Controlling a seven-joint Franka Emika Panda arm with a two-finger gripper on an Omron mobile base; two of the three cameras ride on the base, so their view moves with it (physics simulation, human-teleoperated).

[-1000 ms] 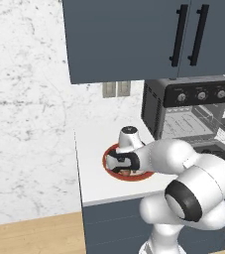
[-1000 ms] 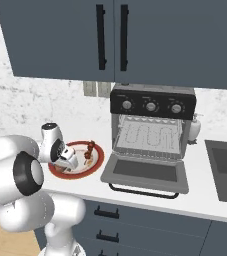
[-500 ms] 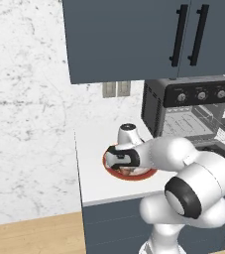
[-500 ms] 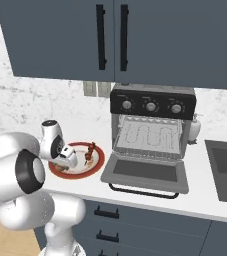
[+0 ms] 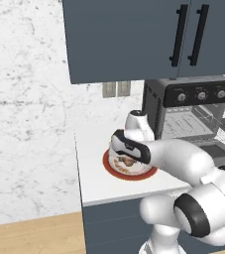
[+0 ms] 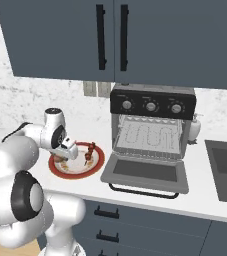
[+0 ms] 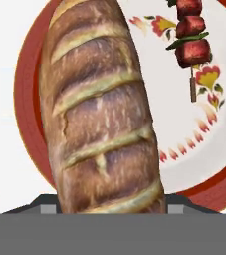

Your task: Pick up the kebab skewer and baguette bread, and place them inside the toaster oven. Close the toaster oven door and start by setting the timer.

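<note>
I find no legible text, brand, number or sign. The toaster oven (image 6: 151,137) shows three plain knobs on its black strip, any markings too small to read. The plate (image 7: 211,144) carries painted floral ornament, no lettering.

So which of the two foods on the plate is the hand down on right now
The baguette bread: the golden-brown scored loaf sits between the hand's fingertips, while the kebab skewer lies apart on the red-rimmed plate.
</note>
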